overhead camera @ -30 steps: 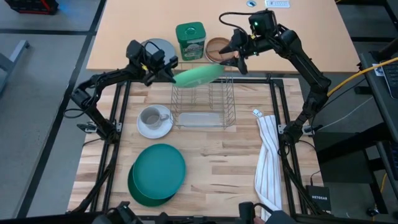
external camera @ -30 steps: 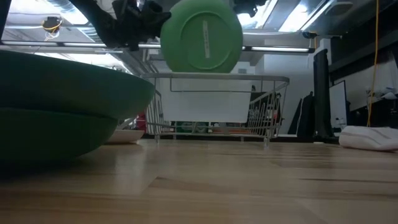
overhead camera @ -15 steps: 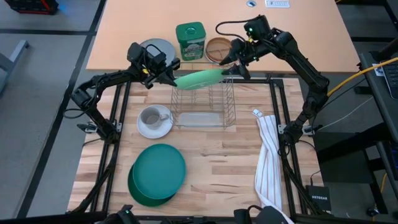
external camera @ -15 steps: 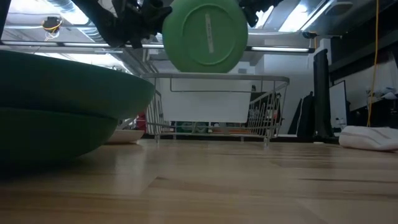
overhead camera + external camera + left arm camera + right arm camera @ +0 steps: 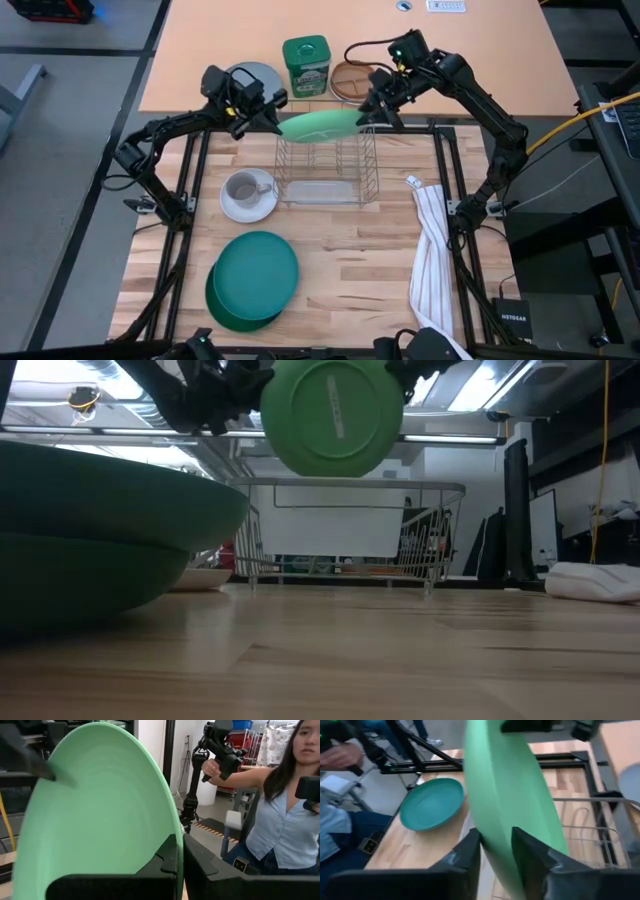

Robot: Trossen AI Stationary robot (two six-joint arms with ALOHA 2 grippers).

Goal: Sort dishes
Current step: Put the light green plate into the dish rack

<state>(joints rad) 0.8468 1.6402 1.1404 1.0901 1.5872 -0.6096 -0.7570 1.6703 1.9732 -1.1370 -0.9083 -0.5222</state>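
A light green plate (image 5: 320, 124) stands on edge just above the wire dish rack (image 5: 326, 168), its underside facing the near edge in the low view (image 5: 332, 418). My left gripper (image 5: 272, 115) is shut on its left rim, and my right gripper (image 5: 365, 110) is closing on its right rim. A grey mug on a white saucer (image 5: 247, 192) sits left of the rack. A teal plate (image 5: 257, 273) lies on a dark green one at the front left. My left gripper pinches the plate's left rim (image 5: 176, 851) between its two fingers, one on each face, coming level from the table's left. The plate is upright on edge, lifted clear. My right gripper has the plate's right rim (image 5: 496, 845) between its two fingers (image 5: 470, 851), one on each face. It comes from the far right, slanting down. The plate stays clear of the rack.
A green tin (image 5: 305, 65), a brown plate (image 5: 348, 78) and a flat grey plate (image 5: 252, 76) stand on the far table. A striped towel (image 5: 430, 250) lies at the right. A person (image 5: 280, 805) shows in the room beyond.
My right gripper has gone toward the table's front and down, up to the plate's right rim. The plate has risen a little and turned nearer to side-on across the rack, still in my left gripper.
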